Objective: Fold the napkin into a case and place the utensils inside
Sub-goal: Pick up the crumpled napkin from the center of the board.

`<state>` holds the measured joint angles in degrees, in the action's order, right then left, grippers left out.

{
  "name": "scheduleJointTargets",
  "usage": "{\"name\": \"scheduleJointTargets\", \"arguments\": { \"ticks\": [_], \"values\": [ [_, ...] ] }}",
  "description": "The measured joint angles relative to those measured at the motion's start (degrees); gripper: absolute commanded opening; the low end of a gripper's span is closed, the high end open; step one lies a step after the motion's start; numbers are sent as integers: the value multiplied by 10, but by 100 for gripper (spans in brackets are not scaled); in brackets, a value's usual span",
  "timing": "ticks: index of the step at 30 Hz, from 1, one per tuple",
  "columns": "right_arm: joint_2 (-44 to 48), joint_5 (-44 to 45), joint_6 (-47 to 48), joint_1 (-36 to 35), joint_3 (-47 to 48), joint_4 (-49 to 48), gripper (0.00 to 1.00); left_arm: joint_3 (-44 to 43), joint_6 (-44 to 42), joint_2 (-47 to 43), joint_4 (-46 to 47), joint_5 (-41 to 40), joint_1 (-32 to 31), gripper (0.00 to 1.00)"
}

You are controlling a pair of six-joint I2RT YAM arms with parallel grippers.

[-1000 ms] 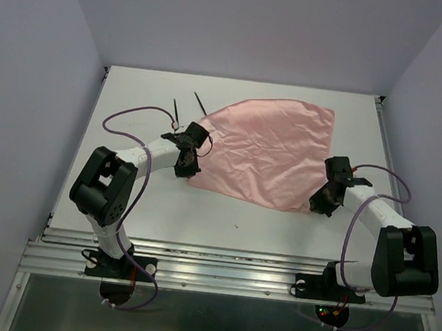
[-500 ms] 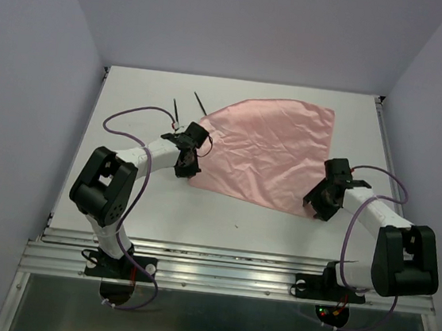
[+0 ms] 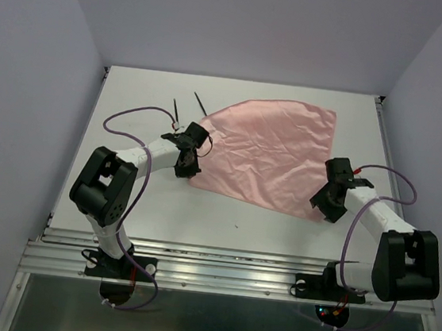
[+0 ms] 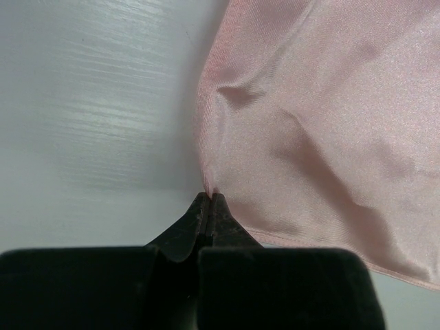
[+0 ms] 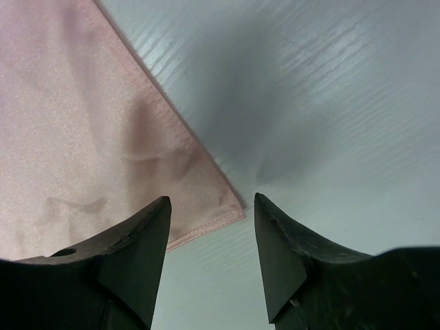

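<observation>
The pale pink napkin (image 3: 266, 151) lies spread and wrinkled across the middle of the white table (image 3: 121, 202). My left gripper (image 3: 194, 167) is at the cloth's left edge. In the left wrist view it (image 4: 208, 196) is shut, pinching a small fold of the napkin's (image 4: 309, 124) edge. My right gripper (image 3: 322, 206) hovers at the near right corner. In the right wrist view it (image 5: 212, 199) is open, and the napkin's (image 5: 82, 137) hemmed corner lies flat on the table between the fingers. Two slim black utensils (image 3: 177, 110) (image 3: 200, 101) lie just beyond the left arm, their near ends hidden.
Purple cables (image 3: 131, 111) loop over the table beside the left arm and around the right arm (image 3: 379, 183). Pale walls close in the table on the left, back and right. A metal rail (image 3: 225, 266) runs along the near edge.
My right gripper has opened and let go of the napkin's near right corner, which now lies flat. That arm has drawn back slightly toward the near right. The left gripper has not moved.
</observation>
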<state>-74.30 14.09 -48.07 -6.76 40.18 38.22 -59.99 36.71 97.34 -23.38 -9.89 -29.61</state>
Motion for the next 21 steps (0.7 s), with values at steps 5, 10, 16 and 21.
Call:
{"name": "scheduleJointTargets", "arguments": {
  "ticks": [5,10,16,21],
  "values": [
    [-23,9,-2,0,1,7,58,0,-2,2,0,0,0,0],
    [-29,-29,5,0,-10,-13,57,0,-3,4,0,0,0,0],
    [-21,-55,20,0,-19,-27,51,0,-2,5,0,0,0,0],
    [-17,-61,30,0,-24,-32,40,0,-2,5,0,0,0,0]
  ]
}}
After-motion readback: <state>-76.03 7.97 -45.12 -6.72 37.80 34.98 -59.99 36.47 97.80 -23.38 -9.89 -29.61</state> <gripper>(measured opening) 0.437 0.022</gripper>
